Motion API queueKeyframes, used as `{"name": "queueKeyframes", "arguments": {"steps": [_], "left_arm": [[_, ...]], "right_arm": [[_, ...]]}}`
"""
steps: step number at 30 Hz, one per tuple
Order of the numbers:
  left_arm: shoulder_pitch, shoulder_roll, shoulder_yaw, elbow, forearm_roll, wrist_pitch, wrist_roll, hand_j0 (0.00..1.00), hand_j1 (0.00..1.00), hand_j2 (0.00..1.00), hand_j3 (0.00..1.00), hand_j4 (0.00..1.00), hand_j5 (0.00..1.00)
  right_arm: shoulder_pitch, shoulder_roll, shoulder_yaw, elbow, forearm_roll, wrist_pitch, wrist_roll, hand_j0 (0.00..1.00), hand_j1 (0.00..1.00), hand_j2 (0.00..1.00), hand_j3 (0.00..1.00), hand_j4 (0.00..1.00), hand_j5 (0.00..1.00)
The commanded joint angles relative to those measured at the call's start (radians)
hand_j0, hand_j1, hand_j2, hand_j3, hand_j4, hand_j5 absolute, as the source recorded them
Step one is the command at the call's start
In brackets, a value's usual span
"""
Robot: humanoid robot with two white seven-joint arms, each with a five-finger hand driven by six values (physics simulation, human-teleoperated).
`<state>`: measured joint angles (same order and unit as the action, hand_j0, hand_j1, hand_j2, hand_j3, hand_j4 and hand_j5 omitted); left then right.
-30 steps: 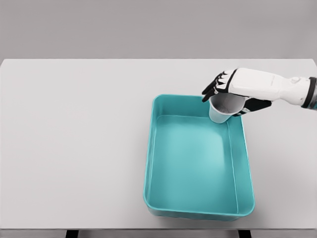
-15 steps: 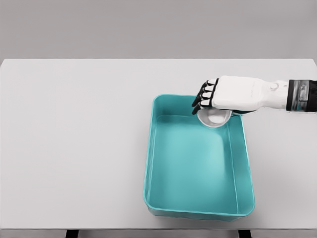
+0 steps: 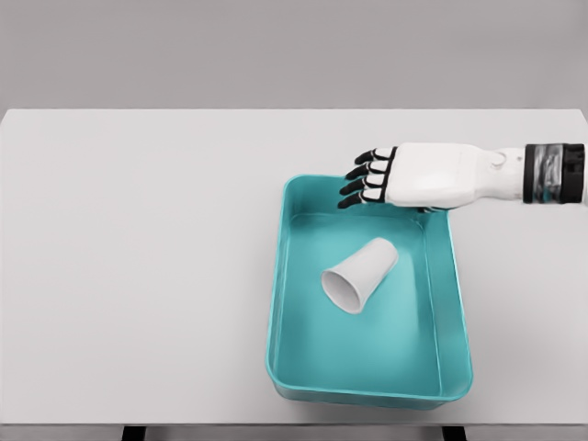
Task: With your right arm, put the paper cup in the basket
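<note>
Head view: paper cup (image 3: 361, 274) on side in basket (image 3: 367, 395), mid-floor nearer far wall. Right hand (image 3: 418, 176) over far rim, fingers (image 3: 363, 184) spread, empty. Risk: cup rolls; careless withdrawal clips rim, shifts basket.

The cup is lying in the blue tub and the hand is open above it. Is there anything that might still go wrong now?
Not much, but two things. The paper cup lies on its side in the basket, so it might roll about, though the walls should contain it. The right hand hovers open over the far rim; pulling back low, it might clip that rim and shift the basket on the table.
</note>
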<state>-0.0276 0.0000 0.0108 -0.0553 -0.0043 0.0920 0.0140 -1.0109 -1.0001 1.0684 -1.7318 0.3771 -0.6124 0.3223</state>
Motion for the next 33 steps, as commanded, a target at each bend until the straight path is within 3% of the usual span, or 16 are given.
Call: {"name": "queueKeyframes", "arguments": {"steps": [1,3,4,5,6,9,33], "left_arm": [[0.000,0.000,0.000,0.000,0.000,0.000,0.000,1.00,1.00,1.00,1.00,1.00,1.00],[0.000,0.000,0.000,0.000,0.000,0.000,0.000,1.00,1.00,1.00,1.00,1.00,1.00],[0.000,0.000,0.000,0.000,0.001,0.000,0.001,1.00,1.00,1.00,1.00,1.00,1.00],[0.000,0.000,0.000,0.000,0.000,0.000,0.000,1.00,1.00,1.00,1.00,1.00,1.00],[0.000,0.000,0.000,0.000,0.000,0.000,0.001,1.00,1.00,1.00,1.00,1.00,1.00],[0.000,0.000,0.000,0.000,0.000,0.000,0.001,1.00,1.00,1.00,1.00,1.00,1.00],[0.002,0.000,0.000,-0.009,0.000,-0.002,0.000,1.00,1.00,1.00,1.00,1.00,1.00]], "right_arm": [[0.000,-0.084,-0.022,0.005,-0.030,0.002,-0.075,1.00,1.00,1.00,1.00,1.00,1.00],[0.026,-0.231,-0.021,0.011,-0.090,0.002,-0.281,1.00,1.00,1.00,1.00,1.00,1.00],[0.089,-0.290,-0.019,0.047,-0.115,0.002,-0.390,1.00,1.00,1.00,1.00,1.00,1.00],[0.146,-0.304,-0.019,0.107,-0.156,0.002,-0.451,1.00,1.00,1.00,1.00,1.00,1.00],[0.193,-0.318,-0.025,0.155,-0.204,0.002,-0.470,1.00,1.00,1.00,1.00,1.00,1.00],[0.198,-0.384,-0.033,0.153,-0.251,0.002,-0.468,1.00,1.00,1.00,1.00,1.00,1.00],[0.272,-0.264,-0.054,0.152,-0.247,0.002,-0.463,1.00,1.00,1.00,1.00,1.00,1.00]]}}
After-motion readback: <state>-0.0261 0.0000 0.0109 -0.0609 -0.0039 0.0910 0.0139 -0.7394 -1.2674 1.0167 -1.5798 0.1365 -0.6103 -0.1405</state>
